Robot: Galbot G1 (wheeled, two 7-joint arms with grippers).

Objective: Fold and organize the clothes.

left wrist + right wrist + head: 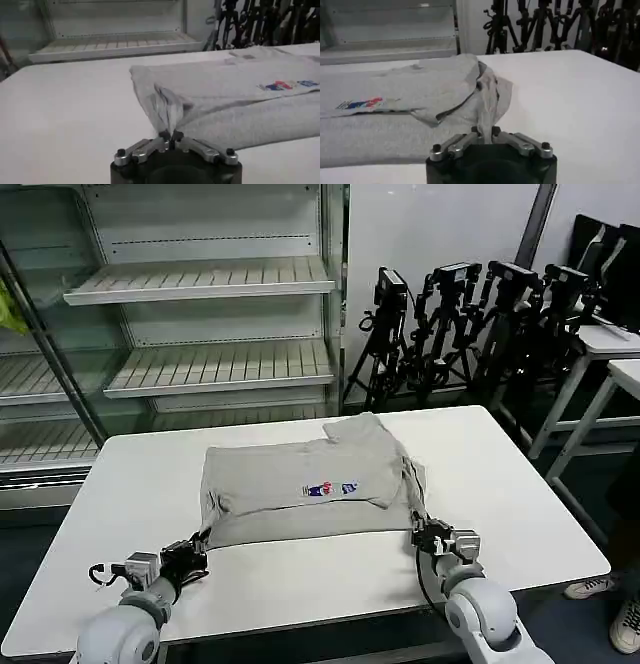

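Note:
A light grey T-shirt (300, 484) lies partly folded in the middle of the white table (520, 504), its small blue and red print (330, 489) facing up. My left gripper (197, 546) is shut on the shirt's near left corner, and the cloth (165, 107) rises pinched between the fingers (170, 136). At the near right corner my right gripper (425, 532) is shut on the fabric (487, 107), which bunches up between its fingertips (484, 131). Both grippers sit low at the table's front.
Open white shelving (200, 284) stands behind the table on the left. Several black tripods (470, 314) lean against the back wall on the right. Another white table (615, 354) is at the far right. Bare tabletop lies to each side of the shirt.

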